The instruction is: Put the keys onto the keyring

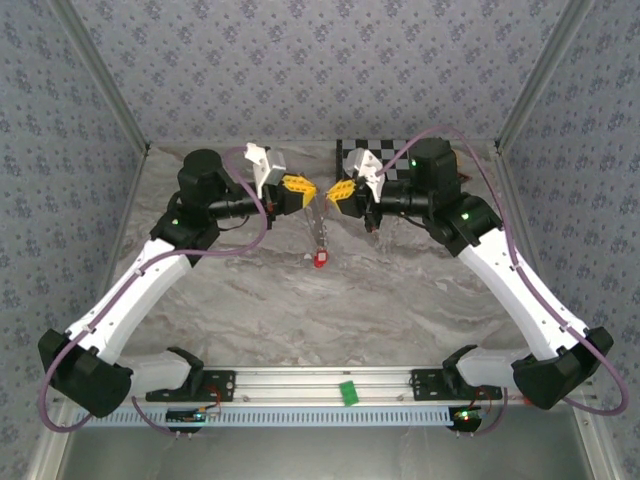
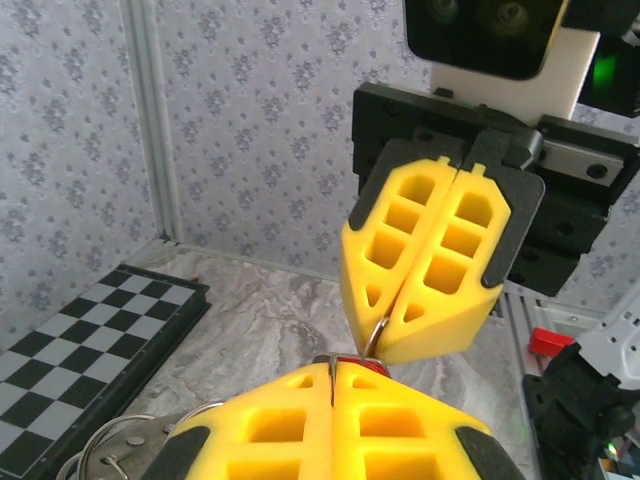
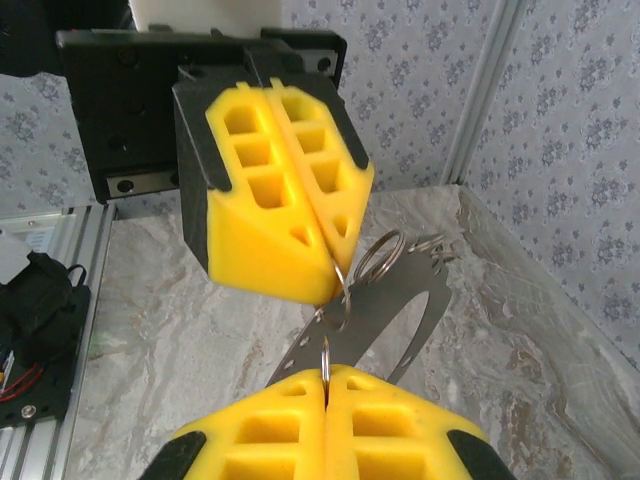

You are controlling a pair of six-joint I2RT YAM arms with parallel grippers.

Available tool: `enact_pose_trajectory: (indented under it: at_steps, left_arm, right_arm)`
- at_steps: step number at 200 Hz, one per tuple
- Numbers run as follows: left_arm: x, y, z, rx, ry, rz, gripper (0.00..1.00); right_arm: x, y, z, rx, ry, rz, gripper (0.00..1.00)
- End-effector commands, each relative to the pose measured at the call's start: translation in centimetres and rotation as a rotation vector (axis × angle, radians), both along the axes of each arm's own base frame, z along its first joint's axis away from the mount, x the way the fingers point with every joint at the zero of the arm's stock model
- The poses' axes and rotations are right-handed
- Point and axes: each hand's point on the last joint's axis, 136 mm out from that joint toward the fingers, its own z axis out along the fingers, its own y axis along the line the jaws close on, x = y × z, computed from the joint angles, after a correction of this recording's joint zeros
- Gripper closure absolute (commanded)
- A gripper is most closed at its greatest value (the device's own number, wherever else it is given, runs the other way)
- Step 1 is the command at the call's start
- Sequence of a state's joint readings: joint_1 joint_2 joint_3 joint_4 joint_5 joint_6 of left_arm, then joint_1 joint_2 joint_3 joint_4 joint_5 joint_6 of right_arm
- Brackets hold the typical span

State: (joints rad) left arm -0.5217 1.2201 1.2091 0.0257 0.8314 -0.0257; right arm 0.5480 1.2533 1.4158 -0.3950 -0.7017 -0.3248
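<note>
Our left claw (image 1: pixel 308 189) and right claw (image 1: pixel 333 192) meet — both clenched on the thin silver wire keyring (image 3: pixel 378 258), 1 red-headed key (image 1: pixel 320 259) below.

Yellow, black-backed: left pincer (image 1: pixel 311 190) and right pincer (image 1: pixel 329 194). Silver on the keyring (image 3: pixel 341 290). Red head on the key (image 1: pixel 320 260). Grey-white marble veining across the surface (image 1: pixel 350 295). Black-and-white checks on the board (image 2: pixel 90 340). Purple on the cables (image 1: pixel 252 234). Blue-grey floral print on the walls (image 1: pixel 300 60).
</note>
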Motion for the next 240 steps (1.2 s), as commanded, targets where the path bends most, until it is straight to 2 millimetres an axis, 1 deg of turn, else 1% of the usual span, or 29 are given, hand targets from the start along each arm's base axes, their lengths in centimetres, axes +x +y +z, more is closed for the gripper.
enact_pose_trajectory:
  at_steps: [1,24,80,138,240]
  left_arm:
    - [-1.2,-0.1,2.2,-0.048,-0.047,-0.067,1.0]
    - [-1.3,0.0,2.4,-0.052,-0.052,-0.068,1.0]
    - [-1.4,0.0,2.7,-0.054,-0.055,-0.068,1.0]
    - [-1.3,0.2,2.6,-0.055,-0.056,-0.054,1.0]
    - [-1.2,0.2,2.5,-0.052,-0.054,-0.045,1.0]
  right_arm:
    - [-0.9,-0.1,1.7,0.065,-0.002,0.027,1.0]
    - [-0.9,-0.1,1.9,0.077,0.008,0.035,1.0]
    - [-0.7,-0.2,1.2,0.065,0.026,0.025,1.0]
    - [-0.8,-0.1,1.0,0.061,0.03,0.025,1.0]
    - [-0.1,-0.3,0.7,0.046,0.013,-0.02,1.0]
